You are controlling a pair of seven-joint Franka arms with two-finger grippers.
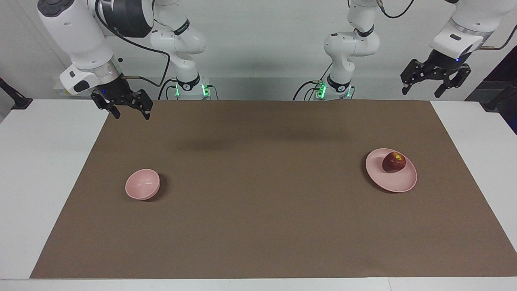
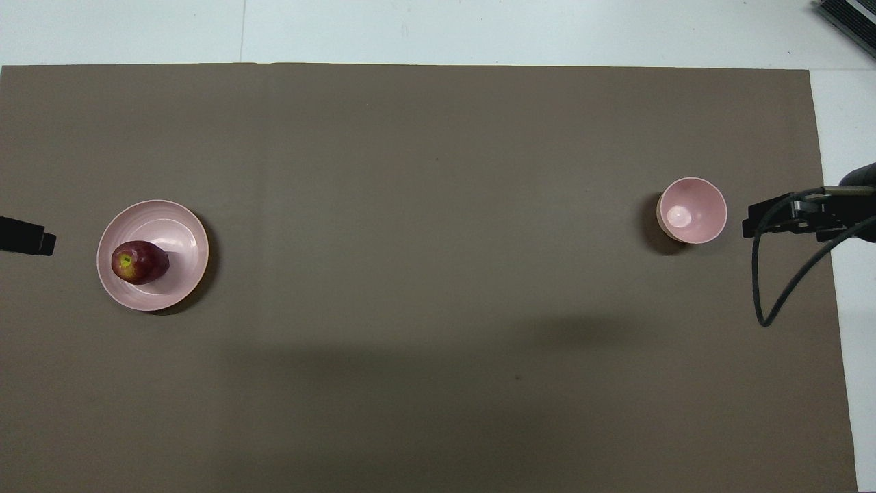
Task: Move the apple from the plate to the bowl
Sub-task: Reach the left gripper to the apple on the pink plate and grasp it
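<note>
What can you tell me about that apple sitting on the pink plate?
The apple is small, round and dark red, with a yellowish patch near its top and a smooth, slightly shiny skin. It looks whole. It lies tipped on its side on the flat pale pink plate, off-centre, toward the rim nearer the robots. Only the plate touches it; neither pincer is near it. It sits toward the left arm's end of the table.
</note>
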